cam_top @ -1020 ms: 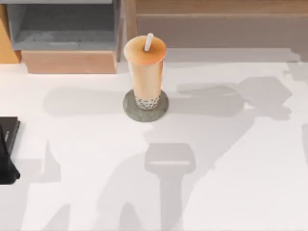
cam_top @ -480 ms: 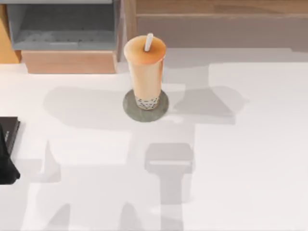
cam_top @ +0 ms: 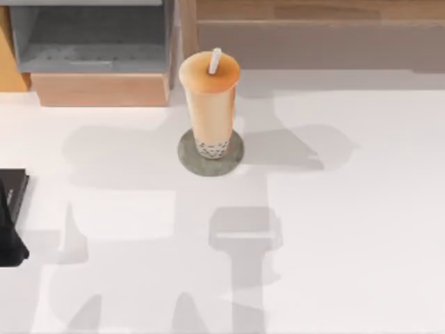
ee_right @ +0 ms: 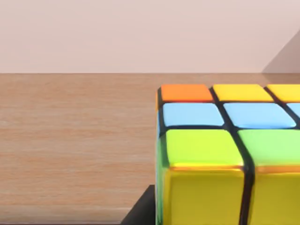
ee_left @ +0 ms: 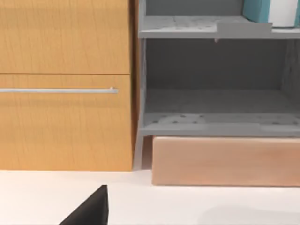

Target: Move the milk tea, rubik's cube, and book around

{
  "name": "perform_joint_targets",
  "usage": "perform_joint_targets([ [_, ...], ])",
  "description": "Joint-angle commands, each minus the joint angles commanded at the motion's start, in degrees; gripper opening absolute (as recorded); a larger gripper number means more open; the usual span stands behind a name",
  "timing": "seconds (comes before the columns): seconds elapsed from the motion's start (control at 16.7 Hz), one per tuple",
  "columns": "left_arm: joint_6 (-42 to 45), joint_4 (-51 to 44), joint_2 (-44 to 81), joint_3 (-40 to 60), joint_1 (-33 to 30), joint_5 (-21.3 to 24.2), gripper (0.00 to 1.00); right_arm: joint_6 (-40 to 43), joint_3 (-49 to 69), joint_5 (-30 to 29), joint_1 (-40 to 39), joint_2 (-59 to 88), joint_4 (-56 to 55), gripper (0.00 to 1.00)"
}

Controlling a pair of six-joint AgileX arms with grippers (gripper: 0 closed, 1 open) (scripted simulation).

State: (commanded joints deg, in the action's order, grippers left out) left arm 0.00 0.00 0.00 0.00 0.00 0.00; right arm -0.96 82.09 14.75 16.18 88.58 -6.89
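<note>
Close before the right gripper's camera: rubik's cube (ee_right: 229, 159), wooden surface (ee_right: 75, 140) behind; grip state cannot be told. Milk tea (cam_top: 210, 104) upright on coaster (cam_top: 188, 156), tabletop (cam_top: 361, 229).

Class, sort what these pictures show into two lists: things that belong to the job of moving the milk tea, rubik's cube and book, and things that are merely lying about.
Belongs to the job:
- milk tea, standing on the coaster
- rubik's cube, on a wooden surface
- book, on the upper shelf

Just lying about:
- grey coaster
- grey shelf unit
- wooden cabinet
- black slab
</note>
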Motion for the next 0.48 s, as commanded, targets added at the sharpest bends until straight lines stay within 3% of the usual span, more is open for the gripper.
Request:
perform_joint_targets([
  [0.48,0.0,0.0,0.0,0.0,0.0,0.0,1.00,0.7,9.6,1.4,-1.2,5.0,-3.8,0.00],
])
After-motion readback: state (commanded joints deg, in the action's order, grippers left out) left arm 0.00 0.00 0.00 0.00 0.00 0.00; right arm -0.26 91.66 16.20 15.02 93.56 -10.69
